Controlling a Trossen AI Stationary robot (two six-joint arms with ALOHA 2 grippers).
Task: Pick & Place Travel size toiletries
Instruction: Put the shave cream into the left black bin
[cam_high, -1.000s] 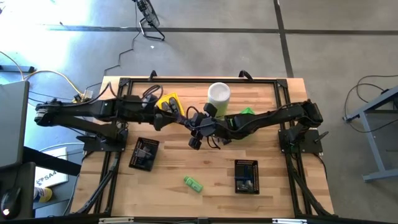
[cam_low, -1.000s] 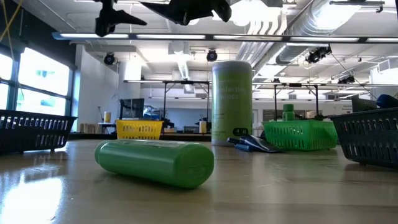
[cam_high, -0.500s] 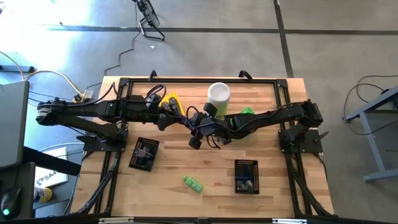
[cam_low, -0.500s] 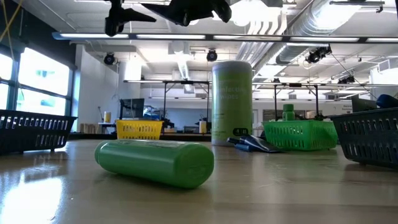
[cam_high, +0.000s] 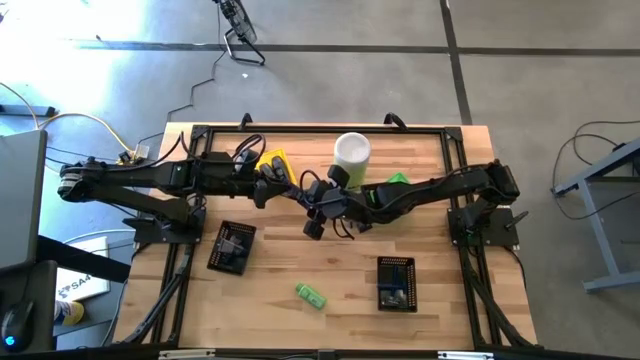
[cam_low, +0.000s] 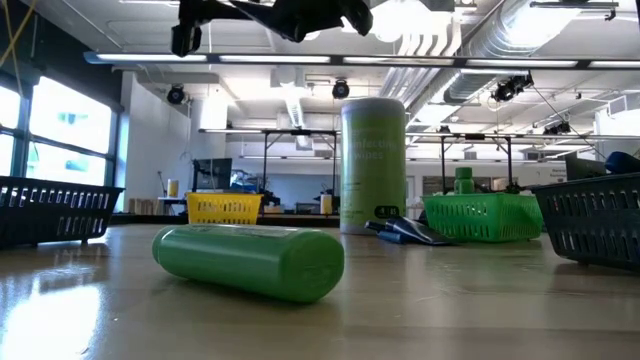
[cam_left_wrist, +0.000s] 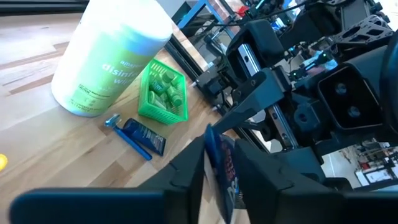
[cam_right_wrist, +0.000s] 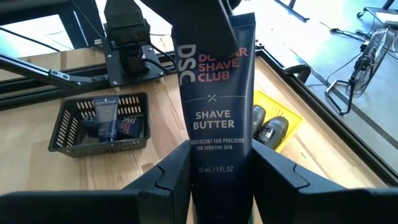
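Note:
A dark navy shave-butter tube (cam_right_wrist: 214, 99) is held in the air over the table's middle between my two grippers. My right gripper (cam_right_wrist: 221, 180), also in the high view (cam_high: 306, 196), is shut on one end. My left gripper (cam_left_wrist: 221, 177), also in the high view (cam_high: 285, 188), is closing on the other end. A bright green bottle (cam_high: 310, 295) lies on its side near the front edge. Another navy packet and a razor (cam_left_wrist: 134, 140) lie flat beside the tall canister (cam_high: 352, 152). My left gripper is closing on the tube's flat end (cam_left_wrist: 219, 155) between its two fingers, coming level from the table's left. The tube shows edge-on between the fingers, clear of the table. My right gripper pinches the tube's end nearest the small print (cam_right_wrist: 217, 171) between its two fingers (cam_right_wrist: 177, 177), coming from the table's right. The fingers lie along the tube, and its printed face is turned to the wrist camera. It is clear of the table.
A yellow tray (cam_high: 272, 162) with dark oval pieces and a green tray (cam_high: 398, 181) with green bottles stand at the back. Two black mesh baskets (cam_high: 232, 247) (cam_high: 396, 283) sit nearer the front; the left one holds navy packets (cam_right_wrist: 109, 121).
My left gripper has moved a little toward the table's right, closer to my right gripper and the tube. My right gripper and the tube have kept still.

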